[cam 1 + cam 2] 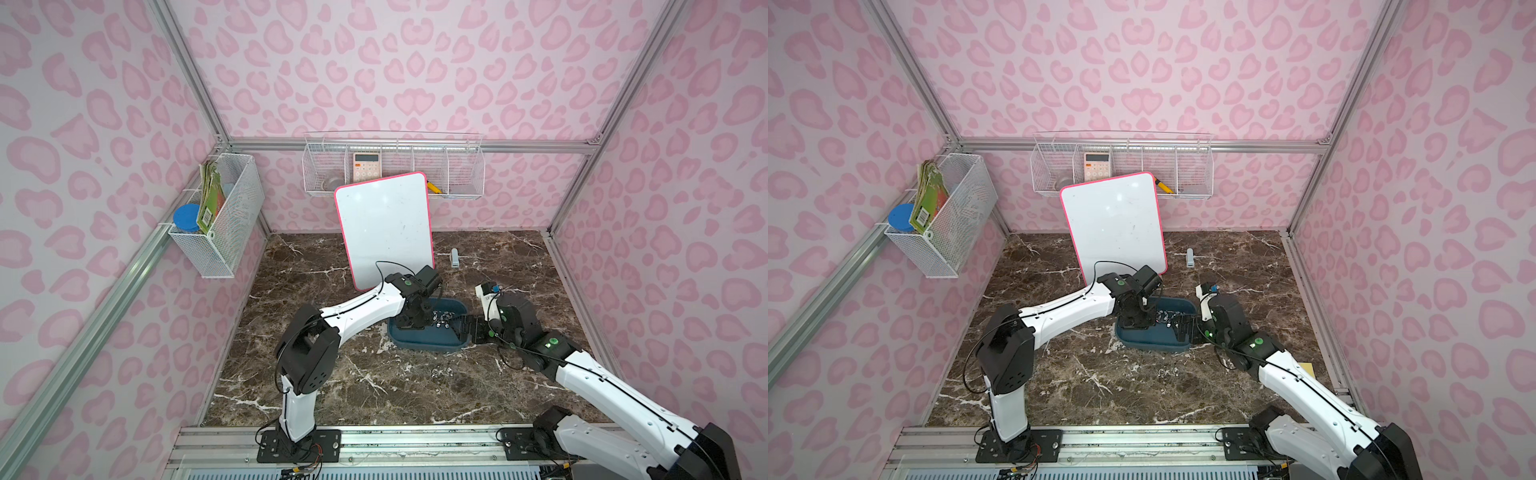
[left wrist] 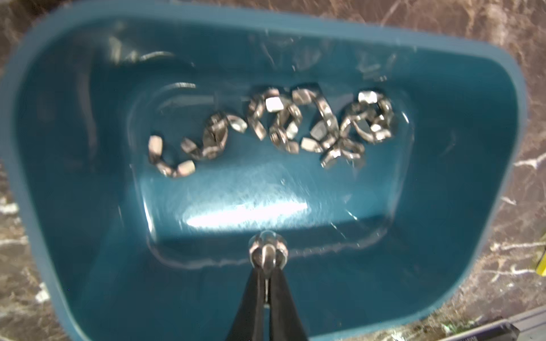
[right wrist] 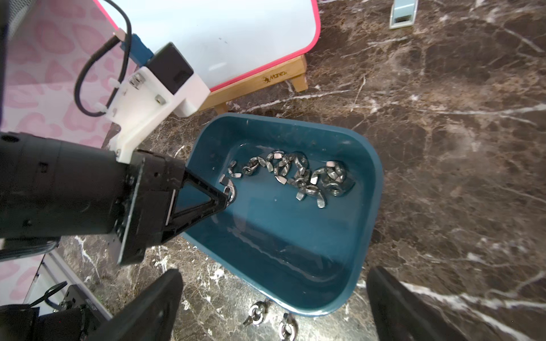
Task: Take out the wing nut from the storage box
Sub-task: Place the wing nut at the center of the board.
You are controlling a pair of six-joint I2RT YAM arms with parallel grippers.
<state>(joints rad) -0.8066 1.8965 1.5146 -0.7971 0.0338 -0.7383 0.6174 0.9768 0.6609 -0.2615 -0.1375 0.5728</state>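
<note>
1. Although both arms reach across it in both top views, the dark marble counter (image 1: 374, 395) shows bare over most of its front.
2. The pink-edged whiteboard (image 1: 384, 228) stands at the back on a wooden foot. Its lower corner is hidden behind the left arm.
3. The storage box (image 1: 428, 343) sits mid-counter, just in front of the whiteboard. From above, both wrists cover much of its inside. The right wrist view shows most of the tub (image 3: 375, 189).
4. The right gripper (image 1: 470, 328) is at the box's right end with its jaws spread wide and nothing between them. Its fingers (image 3: 159, 295) are cut off by the frame edge. I cannot tell whether they touch the rim.
5. The left gripper (image 2: 268, 264) reaches down inside the box, clamped tight. Its tips are out of sight from above.
6. A heap of wing nuts (image 3: 295, 177) lies along the box floor, smeared by blur in the left wrist view (image 2: 295, 127).
7. Two loose wing nuts (image 3: 257, 313) lie on the counter just outside the box's front wall.
8. One wing nut (image 2: 268, 248) is pinched in the left gripper's tips, inside the box and apart from the heap (image 3: 229, 189). It is clear of the floor.
</note>
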